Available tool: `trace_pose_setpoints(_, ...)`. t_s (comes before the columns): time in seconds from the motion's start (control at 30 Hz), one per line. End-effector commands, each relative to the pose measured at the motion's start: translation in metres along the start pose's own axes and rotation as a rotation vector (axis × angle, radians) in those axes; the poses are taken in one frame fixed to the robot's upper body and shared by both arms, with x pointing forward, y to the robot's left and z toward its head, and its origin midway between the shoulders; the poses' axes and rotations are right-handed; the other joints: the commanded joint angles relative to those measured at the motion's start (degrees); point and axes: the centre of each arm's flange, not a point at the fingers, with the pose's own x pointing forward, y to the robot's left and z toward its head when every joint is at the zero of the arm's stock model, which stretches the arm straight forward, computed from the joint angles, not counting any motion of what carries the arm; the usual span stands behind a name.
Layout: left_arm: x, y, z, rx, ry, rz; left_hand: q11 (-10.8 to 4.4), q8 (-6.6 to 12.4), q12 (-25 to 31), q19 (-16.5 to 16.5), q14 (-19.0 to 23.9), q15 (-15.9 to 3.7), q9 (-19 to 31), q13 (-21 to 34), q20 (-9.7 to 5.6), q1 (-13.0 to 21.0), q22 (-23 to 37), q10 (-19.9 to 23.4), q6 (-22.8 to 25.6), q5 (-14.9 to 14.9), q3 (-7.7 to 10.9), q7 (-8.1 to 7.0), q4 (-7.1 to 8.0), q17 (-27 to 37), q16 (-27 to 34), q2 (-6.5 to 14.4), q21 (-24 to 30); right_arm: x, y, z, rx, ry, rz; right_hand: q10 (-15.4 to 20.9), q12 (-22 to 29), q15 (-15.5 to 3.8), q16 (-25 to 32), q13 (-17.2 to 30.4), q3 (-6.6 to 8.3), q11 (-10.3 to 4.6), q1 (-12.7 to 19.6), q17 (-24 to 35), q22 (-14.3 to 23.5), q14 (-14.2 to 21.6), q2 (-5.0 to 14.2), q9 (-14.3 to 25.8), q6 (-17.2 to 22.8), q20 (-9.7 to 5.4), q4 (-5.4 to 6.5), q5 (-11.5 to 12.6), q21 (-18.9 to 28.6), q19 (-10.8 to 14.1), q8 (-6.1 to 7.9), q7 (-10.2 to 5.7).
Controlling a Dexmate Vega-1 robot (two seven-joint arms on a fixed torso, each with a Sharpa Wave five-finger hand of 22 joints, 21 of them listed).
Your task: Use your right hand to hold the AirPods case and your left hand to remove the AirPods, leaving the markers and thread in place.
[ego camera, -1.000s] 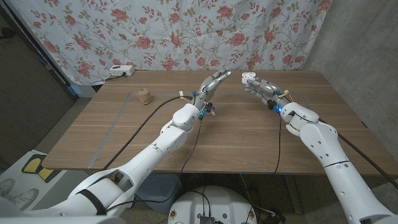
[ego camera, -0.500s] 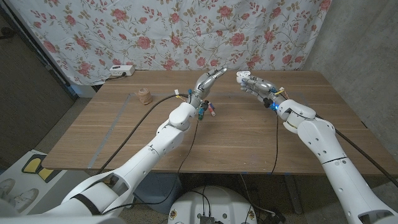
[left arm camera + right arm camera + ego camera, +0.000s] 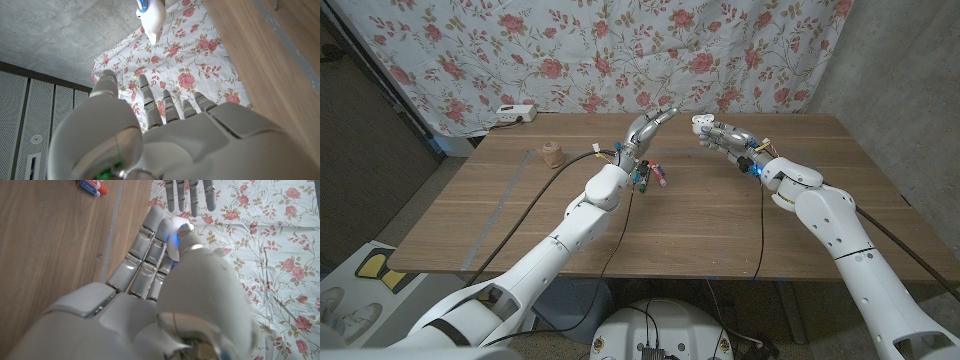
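Right hand (image 3: 720,134) gripping the AirPods case (image 3: 701,124) has closed in on the open, empty left hand (image 3: 648,130) above the desk (image 3: 520,215), so earbud extraction looks imminent.

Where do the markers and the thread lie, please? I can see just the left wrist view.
Observer: In the head view the markers lie on the table, right beside the left forearm.
Operator: Thank you, and the thread?
Observer: The thread spool stands further to the robot's left, apart from both arms.
Operator: Does the right hand have the case?
Observer: Yes, the right hand holds the white AirPods case up off the table. The left hand is open, its fingertips near the case but apart from it.
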Motion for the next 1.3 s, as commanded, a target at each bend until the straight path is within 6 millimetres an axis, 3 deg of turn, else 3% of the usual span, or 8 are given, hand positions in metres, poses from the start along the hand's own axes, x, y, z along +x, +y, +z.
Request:
trace_pose_setpoints(0.03, -0.002, 0.010, 0.009, 0.057, -0.009, 0.001, -0.25, 0.56, 0.51, -0.25, -0.22, -0.16, 0.21, 0.16, 0.20, 0.90, 0.05, 0.61, 1.71, 0.70, 0.98, -0.27, -0.23, 0.07, 0.19, 0.48, 0.26, 0.003, 0.007, -0.002, -0.012, 0.024, 0.032, 1.67, 4.63, -6.02, -0.37, 3.57, -0.38, -1.09, 0.07, 0.35, 0.09, 0.14, 0.39, 0.10, 0.21, -2.99, -0.06, 0.21, 0.42, -0.50, -0.15, 0.31)
trace_pose_setpoints(0.23, -0.004, 0.015, 0.016, 0.122, -0.005, -0.020, -0.14, 0.65, 0.50, -0.41, -0.39, -0.20, 0.19, 0.12, 0.09, 1.23, 0.04, 0.64, 3.30, 0.80, 1.24, 0.47, -0.35, 0.06, 0.14, 0.27, 0.20, 0.005, 0.010, -0.002, -0.025, 0.038, 0.043, 1.69, 4.61, -6.04, -0.44, 3.57, -0.41, -1.11, 0.09, 0.41, 0.07, 0.16, 0.38, 0.12, 0.19, -3.01, -0.06, 0.21, 0.62, -0.57, -0.31, 0.35)
trace_pose_setpoints(0.6, -0.008, 0.026, 0.023, 0.158, -0.009, -0.054, 0.57, -0.80, -0.29, -2.84, -2.93, 0.84, 0.26, 0.10, 0.99, -0.70, 0.10, -1.56, 3.05, 0.64, 0.62, 2.44, 0.60, 0.26, -0.33, -0.81, -0.38, 0.007, 0.013, -0.002, -0.034, 0.052, 0.056, 1.66, 4.59, -6.00, -0.56, 3.66, -0.41, -1.00, 0.12, 0.51, 0.05, 0.19, 0.47, 0.16, 0.28, -2.97, -0.05, 0.23, 0.93, -0.70, -0.50, 0.50)
trace_pose_setpoints(0.8, -0.008, 0.027, 0.023, 0.165, -0.014, -0.053, 0.81, -0.22, -0.10, -3.53, -3.37, 1.00, 0.50, 0.12, 1.28, -3.30, 0.18, -1.44, 7.17, 1.38, 0.96, 4.87, 2.17, 0.51, 0.08, 0.89, -0.14, 0.007, 0.015, -0.001, -0.041, 0.054, 0.063, 1.72, 4.61, -6.01, -0.63, 3.72, -0.44, -0.95, 0.14, 0.58, 0.03, 0.18, 0.45, 0.18, 0.31, -2.95, -0.06, 0.24, 1.14, -0.72, -0.62, 0.51)
trace_pose_setpoints(0.93, -0.007, 0.028, 0.024, 0.137, -0.033, -0.046, 1.15, -0.14, -0.04, -3.70, -3.47, 0.89, 0.52, 0.12, 1.35, -3.87, 0.19, -1.35, 8.10, 1.74, 1.15, 5.56, 2.44, 0.54, 0.13, 1.30, -0.10, 0.008, 0.016, -0.002, -0.041, 0.058, 0.064, 1.70, 4.60, -6.01, -0.63, 3.72, -0.44, -0.97, 0.13, 0.62, 0.03, 0.27, 0.48, 0.19, 0.33, -2.95, -0.05, 0.24, 1.24, -0.76, -0.68, 0.52)
trace_pose_setpoints(1.3, -0.003, 0.037, 0.042, 0.251, -0.038, -0.078, 1.46, -1.70, -0.23, -3.85, -3.85, 0.93, 0.58, 0.09, 1.31, -4.48, 0.15, -2.02, 5.76, 2.48, 1.51, 5.28, 2.15, 0.46, 0.08, 1.12, 0.01, 0.009, 0.015, -0.002, -0.049, 0.063, 0.057, 1.78, 4.59, -6.00, -0.71, 3.75, -0.46, -0.97, 0.16, 0.73, 0.01, 0.32, 0.49, 0.22, 0.42, -2.95, -0.06, 0.25, 1.57, -0.75, -0.83, 0.49)
